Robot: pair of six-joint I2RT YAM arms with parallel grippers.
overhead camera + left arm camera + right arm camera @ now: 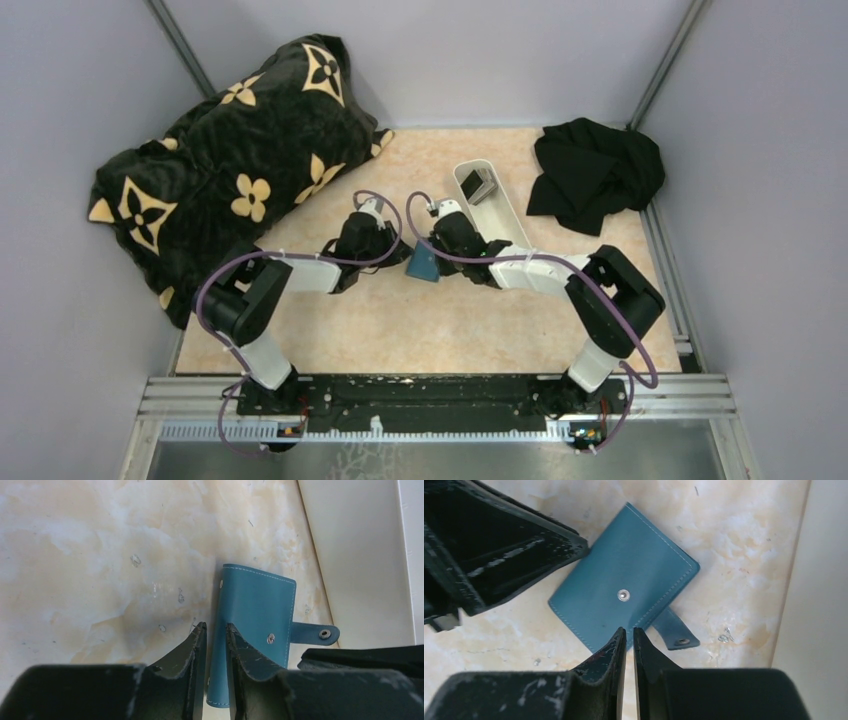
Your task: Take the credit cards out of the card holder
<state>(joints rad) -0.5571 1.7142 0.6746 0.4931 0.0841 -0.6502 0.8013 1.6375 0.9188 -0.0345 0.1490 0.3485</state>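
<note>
Card holder (624, 585): teal-blue, folded shut, outer face up. It lies at about the middle of the worktop (400, 335), between the two grippers and just beside the near end of the white tray (503, 215).
Holder fittings: a snap stud (623, 595) sits in the middle of the face. The strap tab (675, 632) is unfastened and sticks out from one long edge toward the tray.
Left gripper (215, 628): fingers drawn in to a narrow gap, not closed on the holder's other long edge, which is seen between them.
Right gripper (629, 631): jaws all but together, leaving a thin slit with nothing seen in it. The fingertips are at the holder's edge nearest the wrist camera; whether they touch it cannot be told.
Credit cards (478, 186): a small dark grey stack in the far end of the tray, well apart from the holder. Their number cannot be told.
Tray: a long white oblong, slanting from mid-worktop toward the far edge, right of centre.
Blanket (230, 170): black with tan flower figures, heaped in the far left corner and running down the left edge.
Black cloth (595, 175): crumpled, in the far right corner.
Worktop finish: beige, marbled.
</note>
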